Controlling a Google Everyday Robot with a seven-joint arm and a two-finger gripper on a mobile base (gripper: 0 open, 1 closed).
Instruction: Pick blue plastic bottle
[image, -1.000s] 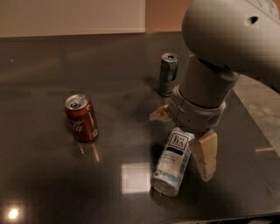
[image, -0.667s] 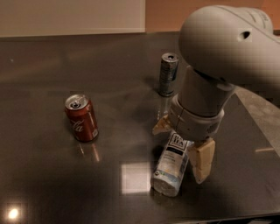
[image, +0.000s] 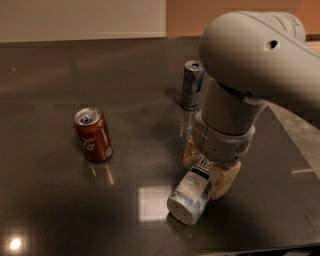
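Note:
The blue plastic bottle (image: 191, 193) lies on its side on the dark table (image: 50, 200), its round end toward the front edge and its whitish label with a dark panel facing up. My gripper (image: 206, 167) comes down from above over the bottle's far half. Its tan fingers (image: 226, 179) sit at both sides of the bottle, closing on it. The bottle still rests on the table. The bottle's far end is hidden under my wrist.
A red cola can (image: 93, 134) stands upright to the left. A slim dark grey can (image: 191, 85) stands behind my arm. My large grey arm (image: 250, 55) fills the upper right. The table's right edge runs near the right side of the view (image: 300, 150).
My gripper has lowered onto the bottle and its fingers have drawn in from a wide spread to both sides of it. The bottle has turned slightly; the cans have not moved.

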